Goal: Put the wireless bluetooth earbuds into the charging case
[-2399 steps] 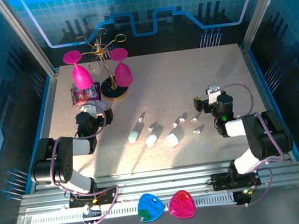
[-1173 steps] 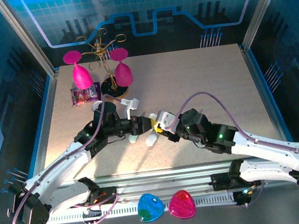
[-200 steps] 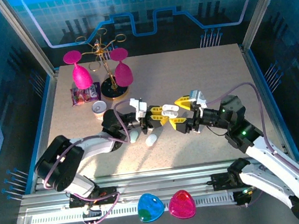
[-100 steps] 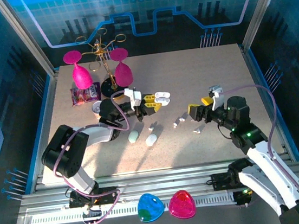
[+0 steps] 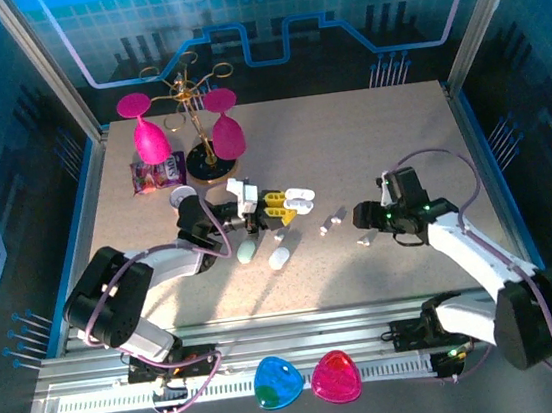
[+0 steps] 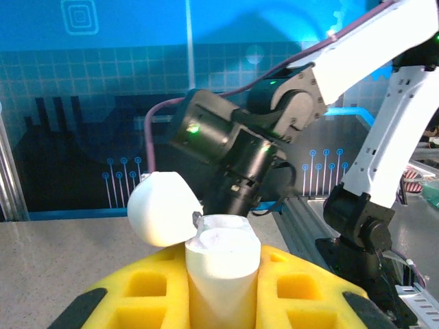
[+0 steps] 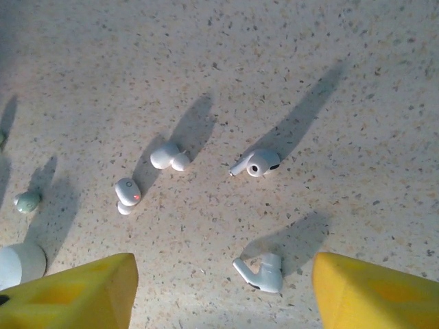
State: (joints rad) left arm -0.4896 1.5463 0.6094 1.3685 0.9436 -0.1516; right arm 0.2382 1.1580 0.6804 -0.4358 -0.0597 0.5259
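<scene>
My left gripper (image 5: 276,206) is shut on the white charging case (image 5: 296,200), lifted off the table at centre left. From the left wrist, the case body (image 6: 221,264) stands upright between the yellow pads (image 6: 312,295), its lid (image 6: 162,209) swung open to the left. My right gripper (image 5: 367,224) hovers low over the table at centre right, open and holding nothing. Between its yellow fingers (image 7: 75,295) lies a stemmed white earbud (image 7: 259,272). Another stemmed earbud (image 7: 257,163) and two rounder white buds (image 7: 169,156) (image 7: 127,193) lie further out. Earbuds (image 5: 331,224) also dot the table between the arms.
A mint case (image 5: 248,254) and a white case (image 5: 279,258) lie just below the left gripper. A gold rack with pink glasses (image 5: 209,134), a snack packet (image 5: 156,173) and a small bowl (image 5: 183,196) stand at the back left. Blue (image 5: 278,383) and pink (image 5: 335,377) shapes rest on the front rail.
My right gripper has drawn away from the left one, moved right and dropped low over the earbuds, its jaws a little narrower. The left gripper with the case has shifted slightly back towards its base.
</scene>
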